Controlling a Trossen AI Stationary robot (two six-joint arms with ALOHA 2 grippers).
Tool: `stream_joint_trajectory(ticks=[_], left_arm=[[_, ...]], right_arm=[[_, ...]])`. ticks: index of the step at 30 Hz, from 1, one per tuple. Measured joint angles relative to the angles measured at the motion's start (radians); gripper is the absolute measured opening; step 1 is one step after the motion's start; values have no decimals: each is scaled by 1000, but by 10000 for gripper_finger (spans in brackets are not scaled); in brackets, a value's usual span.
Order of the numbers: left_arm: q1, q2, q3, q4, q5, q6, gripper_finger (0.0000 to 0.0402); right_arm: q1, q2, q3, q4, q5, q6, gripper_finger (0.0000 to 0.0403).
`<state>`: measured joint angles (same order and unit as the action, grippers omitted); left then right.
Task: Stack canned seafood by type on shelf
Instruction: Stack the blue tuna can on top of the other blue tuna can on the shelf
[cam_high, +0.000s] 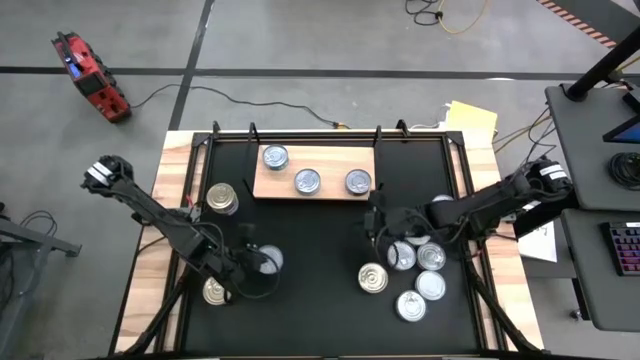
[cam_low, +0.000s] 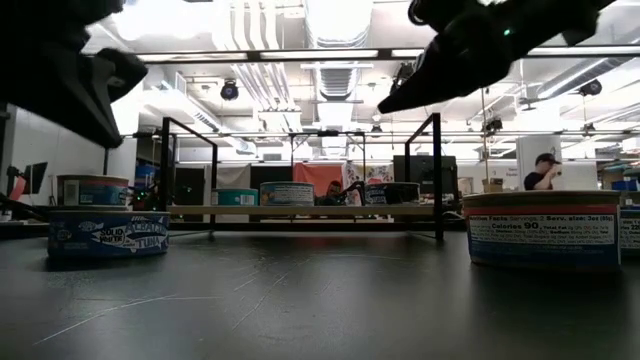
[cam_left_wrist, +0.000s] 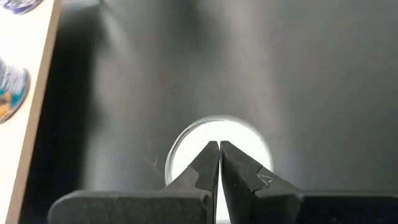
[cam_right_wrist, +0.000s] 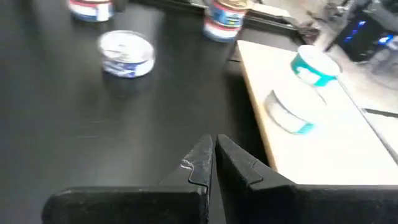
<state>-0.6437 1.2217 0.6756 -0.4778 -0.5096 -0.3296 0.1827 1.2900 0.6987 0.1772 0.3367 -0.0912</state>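
Observation:
The shelf (cam_high: 330, 160), a light wooden board at the table's far middle, carries three silver-topped cans (cam_high: 307, 181) in a row, resting on their bases. My left gripper (cam_high: 258, 262) hovers shut above a silver-topped can (cam_left_wrist: 217, 134) on the black table's near left; in the low view it hangs well above table height. My right gripper (cam_high: 372, 212) is shut too, in the air just near the shelf's right end (cam_right_wrist: 292, 149), with nothing between its fingers. A cluster of cans (cam_high: 415, 275) stands near the right arm.
A gold-topped can (cam_high: 221, 197) stands left of the shelf and another (cam_high: 215, 290) at the near left. A gold-topped one (cam_high: 373, 277) sits in the right cluster. A black metal frame (cam_high: 300, 132) runs behind the shelf. Bare black table lies in the middle.

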Motion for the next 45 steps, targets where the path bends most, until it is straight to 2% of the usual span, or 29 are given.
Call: stream_joint_trajectory(ticks=[6,16,19,24,27,31,36,42,45], left_arm=[[0,-47,-94,63,-6,-53,0],[1,-98,-126,74,-29,-12,0],[1,-115,-121,130,-35,-4,0],[2,-94,-120,277,-52,77,0],[2,-68,-120,280,-52,84,0],[3,-31,-121,276,-52,69,0],[4,18,-121,244,-39,-23,0],[4,80,-120,125,94,-223,0],[3,103,-118,125,105,-249,0]], right_arm=[[-120,-5,0,9,-12,-26,13],[-308,-11,75,24,-183,-86,13],[-335,-11,111,23,-235,-83,13],[-328,-12,127,18,-337,-23,13],[-312,-3,116,22,-395,33,13],[-272,35,103,16,-398,97,13],[-223,85,115,24,-398,200,13],[-192,120,126,15,-398,269,13],[-184,133,128,14,-397,275,13]])
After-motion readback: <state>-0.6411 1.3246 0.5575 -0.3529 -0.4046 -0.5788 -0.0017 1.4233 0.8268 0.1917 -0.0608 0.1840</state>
